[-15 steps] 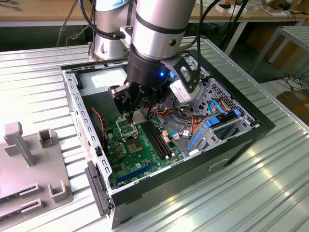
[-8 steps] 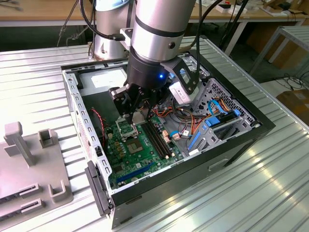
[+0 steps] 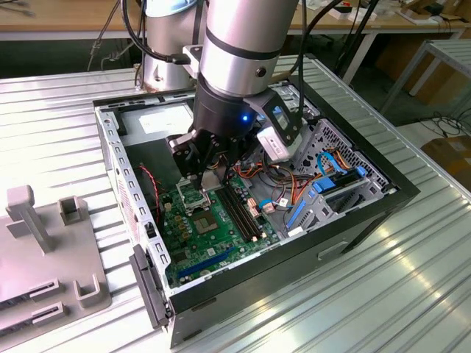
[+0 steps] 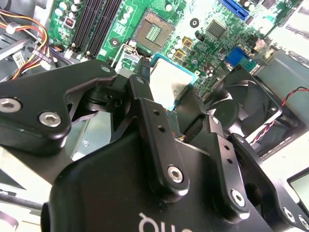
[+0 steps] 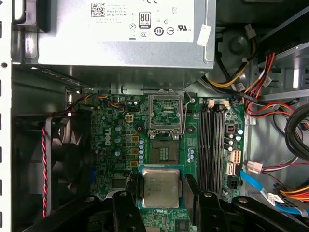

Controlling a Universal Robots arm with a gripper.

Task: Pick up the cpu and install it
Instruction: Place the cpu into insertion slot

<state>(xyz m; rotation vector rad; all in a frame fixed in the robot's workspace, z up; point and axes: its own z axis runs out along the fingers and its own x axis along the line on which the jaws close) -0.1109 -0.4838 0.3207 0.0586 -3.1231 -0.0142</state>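
Note:
The cpu (image 5: 160,187), a small square chip with a silver-grey top, is pinched between the black fingers (image 5: 126,203) of my gripper (image 5: 160,191), which is shut on it. It hangs level above the green motherboard (image 5: 111,140), roughly over the socket (image 5: 164,151). The socket's metal cover frame (image 5: 166,113) stands open and its dark centre is bare. The second wrist view shows the cpu (image 4: 169,82) between the fingers with the socket (image 4: 153,31) beyond it. In the exterior view, my gripper (image 3: 199,175) reaches down into the open computer case (image 3: 368,213).
A grey power-supply box (image 5: 125,34) sits close behind the socket. A black fan (image 5: 63,154) with a red-and-black wire flanks one side. On the other side are memory slots (image 5: 212,140) and bundled cables (image 5: 275,72). A grey fixture (image 3: 44,250) stands on the table at the exterior view's left.

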